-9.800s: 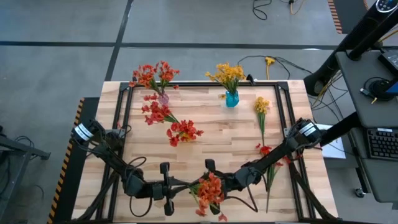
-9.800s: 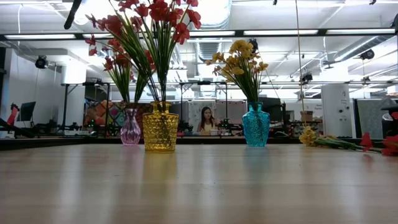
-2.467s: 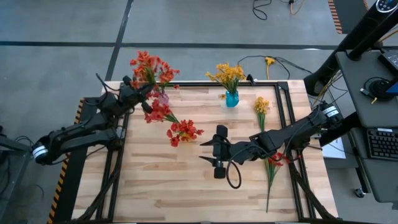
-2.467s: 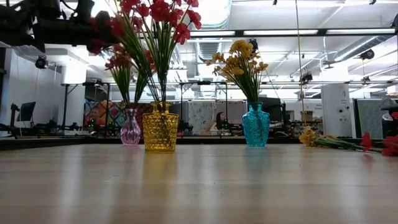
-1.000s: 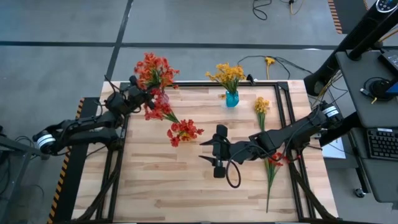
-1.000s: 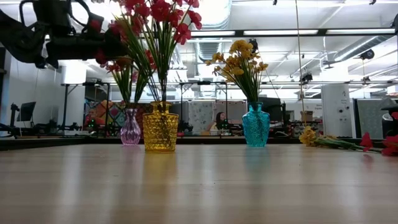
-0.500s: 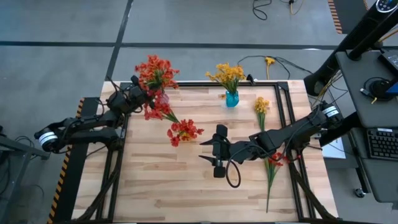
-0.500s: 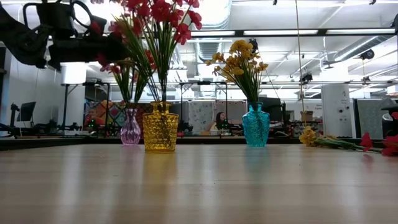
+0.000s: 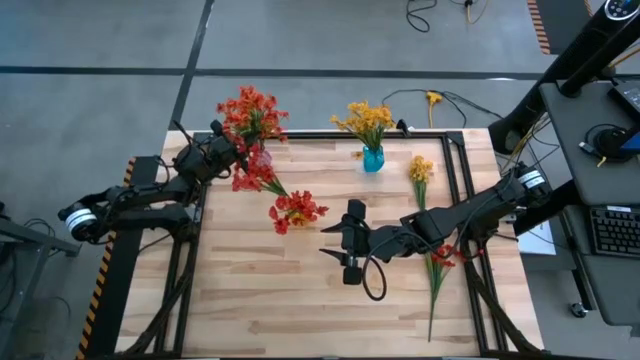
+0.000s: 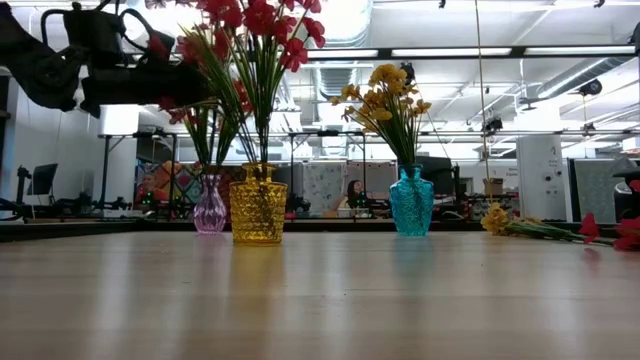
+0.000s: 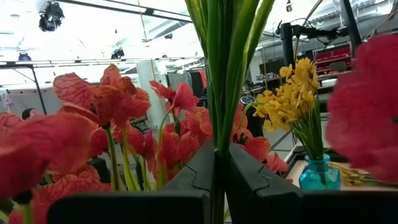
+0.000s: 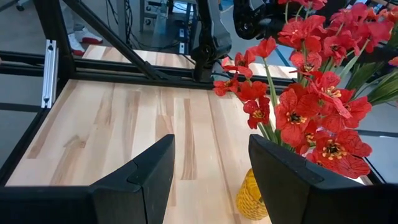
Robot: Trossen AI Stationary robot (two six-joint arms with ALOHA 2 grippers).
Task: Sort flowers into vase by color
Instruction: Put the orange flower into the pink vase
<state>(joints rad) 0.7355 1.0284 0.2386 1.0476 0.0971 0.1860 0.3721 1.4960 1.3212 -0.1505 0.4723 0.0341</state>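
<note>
My left gripper [image 9: 226, 149] hangs over the table's far left corner, shut on a red-flowered sprig [image 9: 250, 112]. The sprig stands above the pink vase [image 9: 263, 157], which holds other red flowers. A yellow vase [image 10: 258, 210] carries a red bunch [image 9: 295, 210]. The blue vase [image 9: 372, 158] holds yellow flowers [image 9: 365, 118]. One yellow sprig [image 9: 420, 170] and one red sprig [image 9: 437, 258] lie flat on the table at the right. My right gripper [image 9: 348, 243] hovers open mid-table, beside the yellow vase, with nothing between its fingers. My left gripper pinches the sprig's bundle of green stems [image 11: 219, 134] between its two fingers [image 11: 249, 180], below the blossoms. The fingers come in about level from the table's left side and lie across the stems. The sprig stands upright; whether its lower end is inside the pink vase I cannot tell.
A black metal frame [image 9: 455, 170] runs round the tabletop. Bare wood [image 9: 270, 300] stretches across the near half of the table. Cables hang in a loop [image 9: 375, 285] under my right gripper. A person sits far off in the room behind [image 10: 352, 195].
My left gripper, still shut on the red sprig, has moved a long way toward the table's far side, over the pink vase. The blossoms have shifted with it.
</note>
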